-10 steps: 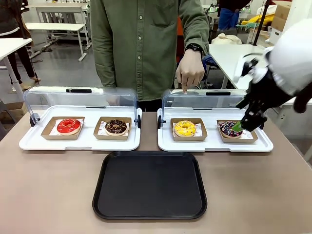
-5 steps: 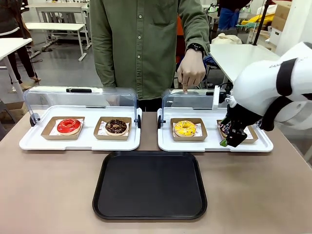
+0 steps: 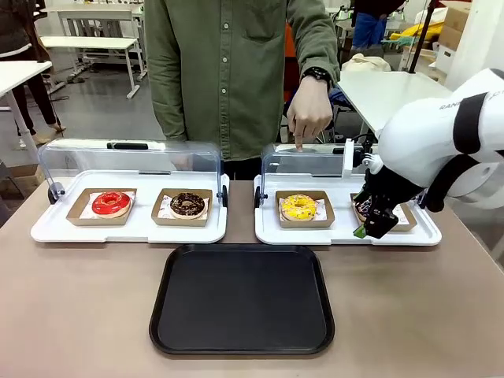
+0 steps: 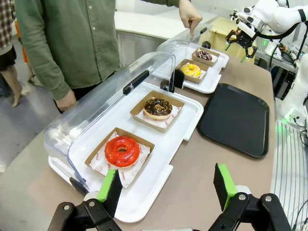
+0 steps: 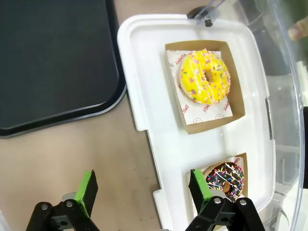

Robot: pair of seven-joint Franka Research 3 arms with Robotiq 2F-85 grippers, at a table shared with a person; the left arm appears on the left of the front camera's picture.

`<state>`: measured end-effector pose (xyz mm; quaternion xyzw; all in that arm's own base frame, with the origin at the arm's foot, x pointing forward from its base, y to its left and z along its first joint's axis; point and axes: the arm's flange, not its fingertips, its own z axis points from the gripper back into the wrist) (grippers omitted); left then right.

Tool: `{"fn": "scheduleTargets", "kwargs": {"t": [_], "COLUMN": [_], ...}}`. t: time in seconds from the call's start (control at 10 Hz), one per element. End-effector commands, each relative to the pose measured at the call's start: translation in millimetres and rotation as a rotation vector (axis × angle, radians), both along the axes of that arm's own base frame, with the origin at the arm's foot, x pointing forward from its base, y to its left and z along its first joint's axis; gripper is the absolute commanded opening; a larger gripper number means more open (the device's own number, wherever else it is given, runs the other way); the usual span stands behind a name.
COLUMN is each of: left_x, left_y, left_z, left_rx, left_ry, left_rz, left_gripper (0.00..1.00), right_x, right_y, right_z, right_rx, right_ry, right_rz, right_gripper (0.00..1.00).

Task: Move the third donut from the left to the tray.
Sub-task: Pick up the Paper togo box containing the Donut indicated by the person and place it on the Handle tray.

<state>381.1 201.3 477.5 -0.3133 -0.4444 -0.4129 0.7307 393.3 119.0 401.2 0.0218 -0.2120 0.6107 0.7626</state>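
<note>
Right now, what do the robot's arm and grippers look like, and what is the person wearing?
The right arm has a rounded white shell with a black band and dark lettering. The right gripper and left gripper are black, bolted linkages with flat green pads. The person wears an olive-green long-sleeved shirt and a dark wristwatch.

Behind the yellow donut (image 3: 298, 207) the raised clear lid (image 3: 303, 165) and the person's hand (image 3: 307, 115) block the way; from front and above it lies open. The black tray (image 3: 242, 299) is bare.
</note>
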Motion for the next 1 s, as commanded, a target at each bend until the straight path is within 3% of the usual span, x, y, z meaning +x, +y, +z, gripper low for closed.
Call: {"fn": "scheduleTargets", "kwargs": {"t": [0.0,0.4,0.9], "left_x": [-2.2,-2.2,-2.2], "left_y": [-0.8,-0.8,-0.8], "left_z": [1.7,1.7,1.7], "left_rx": [-0.004,-0.004,-0.004], "left_ry": [-0.009,-0.009,-0.009], "left_rz": [-0.012,-0.012,-0.012], "left_gripper": [1.00,1.00,1.00], "right_x": [0.9,58.6,95.9], "right_y": [-0.4,34.9,59.0], "right_z": [-1.3,-25.6,-44.6], "right_rx": [-0.001,-0.092,-0.168], "right_ry": [-0.002,0.051,0.073], "right_rz": [-0.002,0.103,0.135], "right_gripper": [1.00,1.00,1.00]}}
